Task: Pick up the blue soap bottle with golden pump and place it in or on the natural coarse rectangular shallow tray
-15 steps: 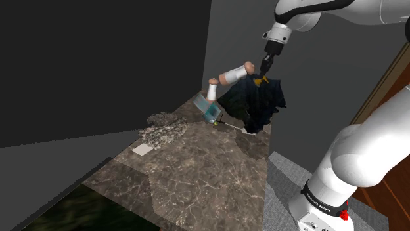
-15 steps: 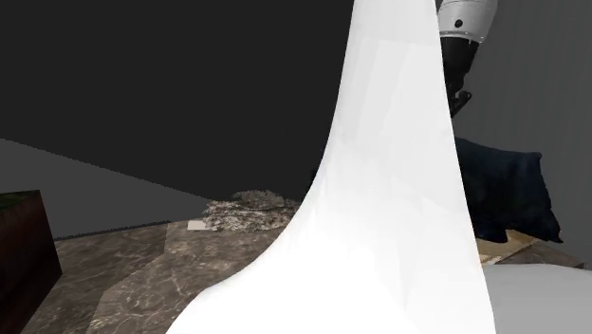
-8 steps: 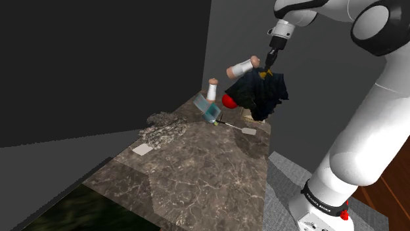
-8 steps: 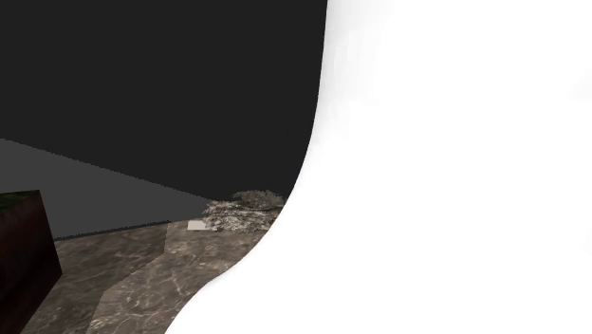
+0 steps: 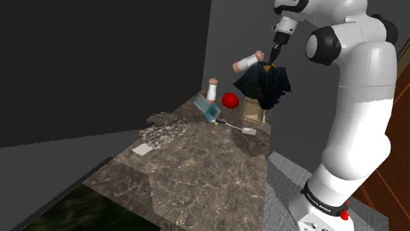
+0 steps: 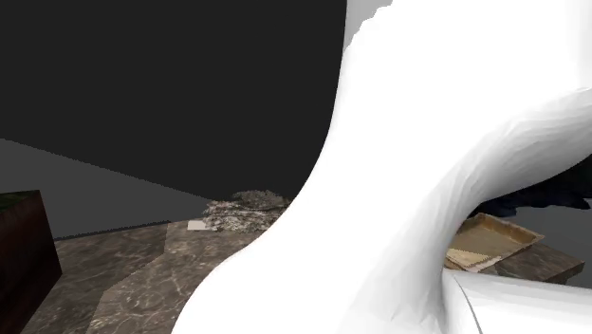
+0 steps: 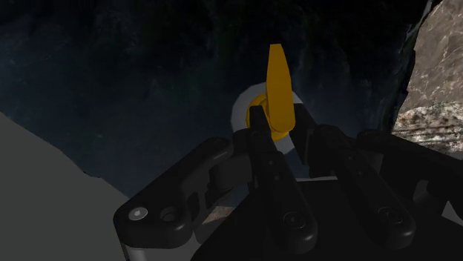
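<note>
While it hangs clear of the counter, the dark blue soap bottle is up in the air under the gripper. Its outline is ragged and its lower edge is apart from everything below it.

Wrist view: golden pump stands on a white collar. The two black fingers are clamped on the pump, one on each side, with the dark blue body behind.

Shoulder view: the shallow tan tray lies on the marble counter directly beneath the bottle, at the counter's far end.

Second exterior view: the tray sits at the counter's corner with a dark blue shape above it. The white arm covers the middle of this view.

Shoulder view, further out:
- Red ball just left of the tray.
- Upright white bottle with a pinkish cap.
- Tilted blue-green box.
- White cylinder with a pinkish end, tilted beside the gripper; I cannot tell its support.
- Grey crumpled heap and small white card, well apart from the tray.
</note>
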